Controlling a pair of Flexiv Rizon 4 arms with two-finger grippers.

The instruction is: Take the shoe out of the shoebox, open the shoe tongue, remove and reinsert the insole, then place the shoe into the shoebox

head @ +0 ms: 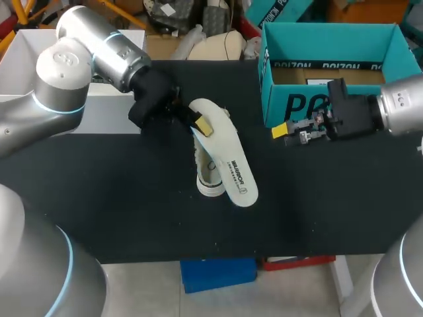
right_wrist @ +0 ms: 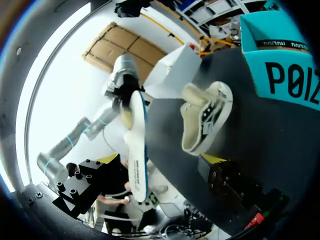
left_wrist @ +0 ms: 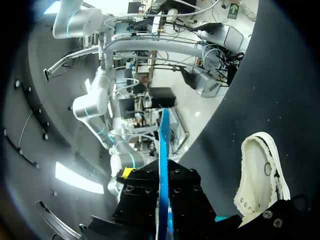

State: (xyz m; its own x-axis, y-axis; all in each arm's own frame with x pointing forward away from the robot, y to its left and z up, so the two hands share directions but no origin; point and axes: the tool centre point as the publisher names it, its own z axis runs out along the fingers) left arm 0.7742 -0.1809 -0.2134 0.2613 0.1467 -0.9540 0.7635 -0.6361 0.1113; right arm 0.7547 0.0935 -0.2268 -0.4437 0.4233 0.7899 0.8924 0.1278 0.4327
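Left claw (head: 201, 123) is clamped on one end of the insole (head: 234, 173), and the rest of it sticks out ahead of the claw. The shoe (head: 208, 185) lies on the surface (head: 119, 198) just under and ahead of that claw, half hidden by the insole from above. So I'd say the insole is out and the job now is feeding it back in.

Tips for that, imo:
- lead with the free end into the opening at a shallow angle, don't stab down
- the shoe is loose, so it will probably skid when pushed
- the right claw (head: 291, 132) has its fingers apart and empty, well off to the side of the shoe and just in front of the shoebox (head: 274, 99). I'd bring it over to pin the shoe and hold the tongue back first

What each view adds: the head view shows the insole's flat face but can't tell you whether it's touching the shoe. The left wrist view has the insole edge-on as a thin blue line between its fingers, so you can see it's pinched from both faces, plus the shoe's opening and eyelets beside the claw. The right wrist view is the only one showing the shoe upright on its sole, with a gap between it and the insole
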